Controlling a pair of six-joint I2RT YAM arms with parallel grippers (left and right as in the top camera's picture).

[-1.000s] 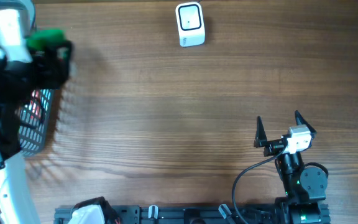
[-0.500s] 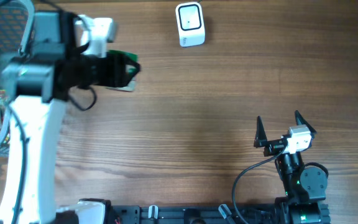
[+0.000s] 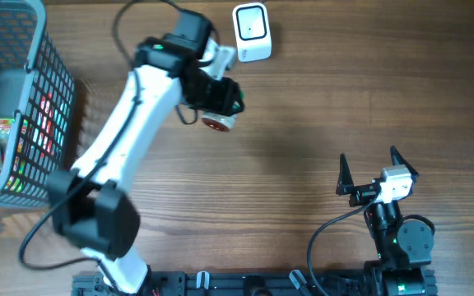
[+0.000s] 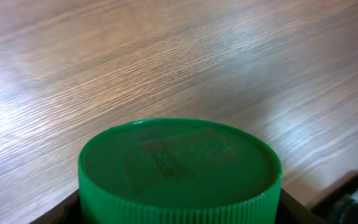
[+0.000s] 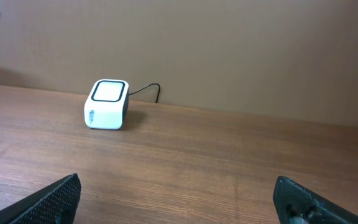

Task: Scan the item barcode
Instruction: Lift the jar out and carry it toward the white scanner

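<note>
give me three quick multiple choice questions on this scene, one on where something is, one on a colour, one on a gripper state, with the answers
1. The white box-shaped barcode scanner sits:
A) near the far edge of the wooden table
B) inside a wire basket
C) at the table's near edge

2. The ribbed round cap of the item held in the left gripper is:
A) red
B) green
C) blue

3. The right gripper is:
A) shut on the scanner
B) open and empty
C) shut on a cable

Answers:
1 A, the overhead view shows it on bare wood by the top edge.
2 B, green fills the left wrist view.
3 B, its fingers stand spread with only wood between them.
</note>
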